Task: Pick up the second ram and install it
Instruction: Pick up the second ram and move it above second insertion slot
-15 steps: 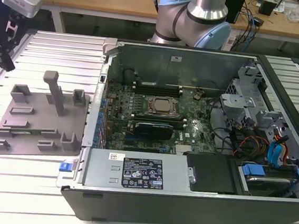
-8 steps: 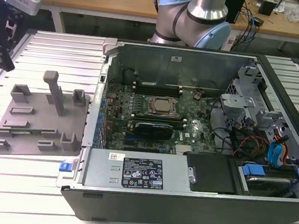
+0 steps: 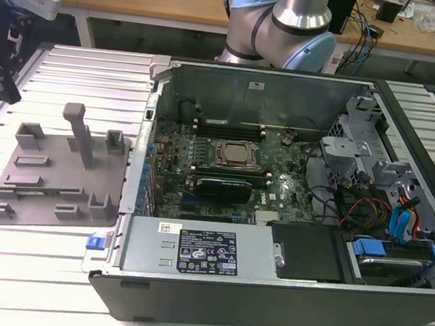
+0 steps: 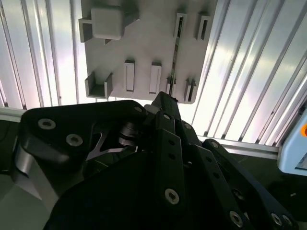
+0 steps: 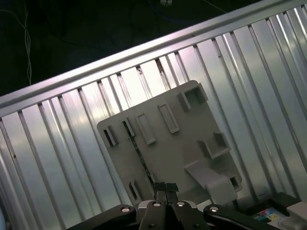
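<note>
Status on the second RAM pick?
Claw hovers clear of fixture plate. Second ram stands edgewise in its slots, not picked. No obstruction seen between.

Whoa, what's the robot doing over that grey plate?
The arm's gripper hangs over the grey fixture plate, which lies beside the open computer case. The second ram, a thin stick, stands on edge in the plate's slots, right under the gripper. It has not been lifted out yet.

Above the grey fixture plate the air lay open. Its tall post and raised blocks stood near the second ram. The computer case crowded the plate's edge on the exterior view's right, with bare ribbed surface elsewhere.
</note>
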